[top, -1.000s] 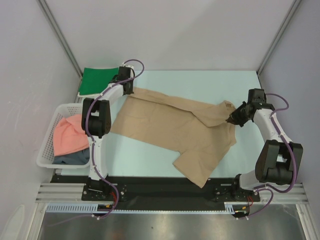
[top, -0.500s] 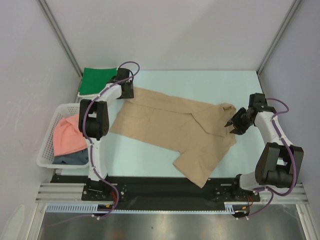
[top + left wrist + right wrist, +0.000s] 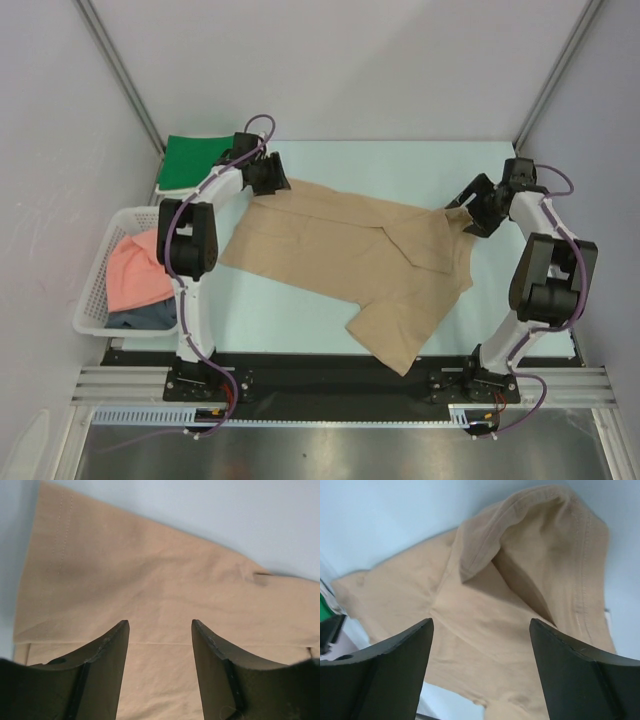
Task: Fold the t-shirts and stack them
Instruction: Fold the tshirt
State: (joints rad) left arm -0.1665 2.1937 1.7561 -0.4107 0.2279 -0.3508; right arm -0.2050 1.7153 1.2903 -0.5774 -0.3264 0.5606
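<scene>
Tan cloth of the t-shirt (image 3: 350, 255) lies spread just right of the white basket (image 3: 88, 318), and we have just let go of it. The left gripper (image 3: 272, 180), at the shirt corner nearer the basket, and the right gripper (image 3: 470, 205), at the end farthest from the basket, both clamped a moment ago and now stand with jaws apart. We judge the first fold done and the second next; the green t-shirt (image 3: 195, 160) lies folded just beyond the basket.
</scene>
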